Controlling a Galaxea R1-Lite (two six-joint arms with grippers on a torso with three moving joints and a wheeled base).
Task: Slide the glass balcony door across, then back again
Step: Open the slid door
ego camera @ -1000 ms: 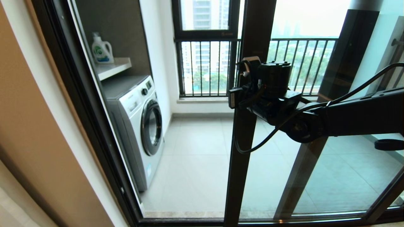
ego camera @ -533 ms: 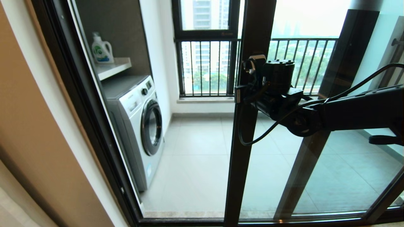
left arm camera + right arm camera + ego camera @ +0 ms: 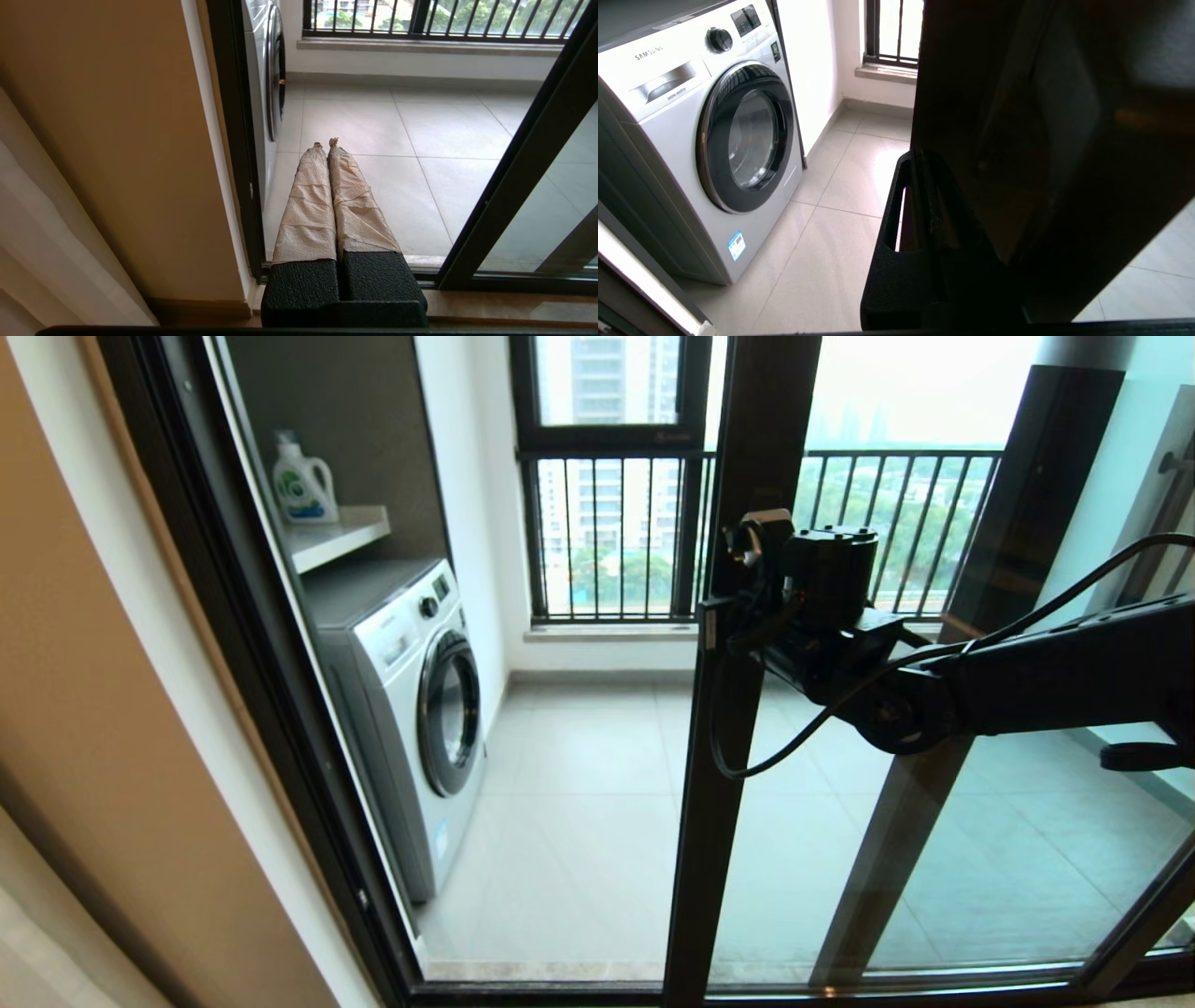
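Observation:
The glass balcony door (image 3: 738, 784) stands partly slid to the right, its dark stile running down the middle of the head view, with open doorway to its left. No handle shows on it. My right gripper (image 3: 747, 569) reaches in from the right at about mid-height and lies against the stile's open-side edge. In the right wrist view its fingers (image 3: 920, 156) are together and empty, with the dark stile (image 3: 1041, 140) close beside them and covering part of one. My left gripper (image 3: 324, 142) is shut and empty, low down by the left door jamb.
A white washing machine (image 3: 411, 709) stands on the balcony's left side under a shelf with a detergent bottle (image 3: 301, 481). Another dark-framed glass panel (image 3: 1018, 541) leans across the right. The outer window with railing bars (image 3: 607, 541) is at the back. A beige wall (image 3: 112, 756) fills the left.
My right arm has shifted a little to the right along with the door stile, and the doorway has widened slightly. The left gripper shows no change.

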